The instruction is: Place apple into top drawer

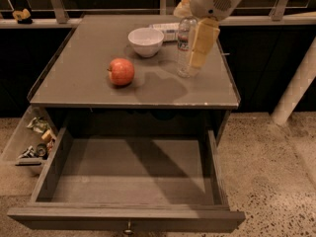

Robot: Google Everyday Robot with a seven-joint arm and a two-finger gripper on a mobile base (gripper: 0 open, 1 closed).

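The red-orange apple (121, 71) sits on the grey cabinet top (79, 83), left of centre. The top drawer (131, 174) is pulled wide open below and holds nothing; its small metal knob (129, 228) shows at the bottom edge. My gripper (200, 48) hangs from the white arm at the upper right, above the cabinet top, right beside the clear water bottle (184, 46) and well to the right of the apple. It holds nothing that I can see.
A white bowl (146, 41) stands behind the apple. A flat pale object (165, 29) lies behind the bottle. A small pale side bin (30, 144) with odds and ends juts out at the left. A white post (296, 83) stands at the right on the speckled floor.
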